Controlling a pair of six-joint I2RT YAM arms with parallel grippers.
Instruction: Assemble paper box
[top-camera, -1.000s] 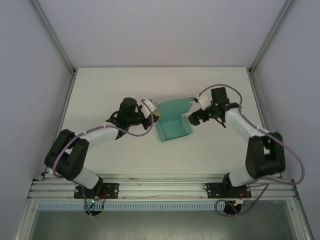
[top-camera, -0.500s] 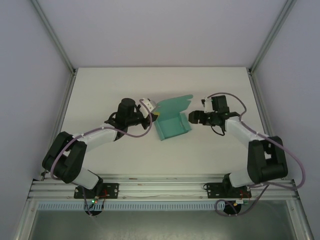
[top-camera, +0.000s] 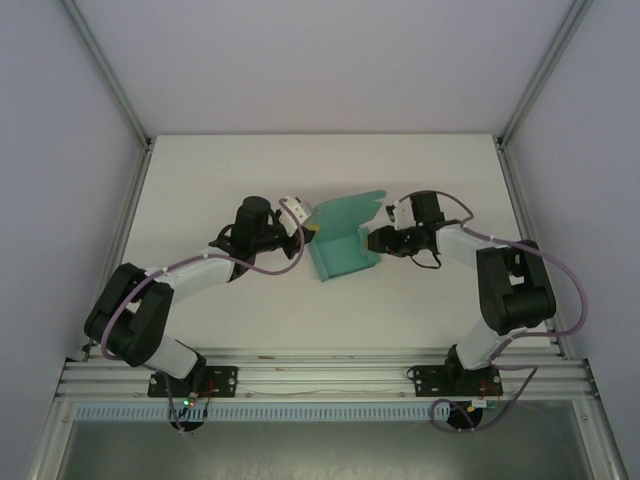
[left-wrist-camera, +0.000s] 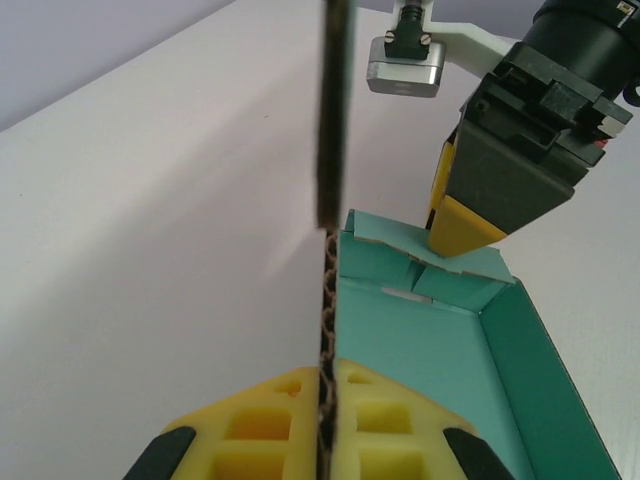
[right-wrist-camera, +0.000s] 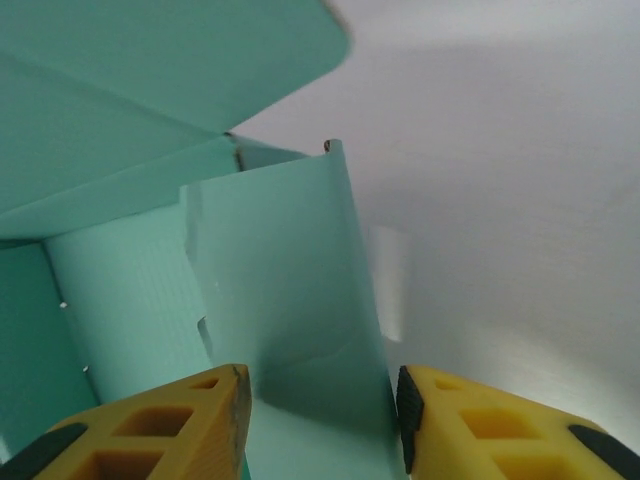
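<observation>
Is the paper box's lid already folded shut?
No, the paper box shows its open inside, with the lid flap sticking out at its far side.

The top camera sits high above and behind the arm bases, looking down and forward over the whole worktop (top-camera: 320, 170) from far off. The left wrist camera rides low and close, sighting along the left claw (left-wrist-camera: 327, 395) across the paper box (left-wrist-camera: 430, 350) to the right claw (left-wrist-camera: 465, 228). The right wrist camera faces back, nearer yet, at that box's wall, and all three views share the box.
</observation>
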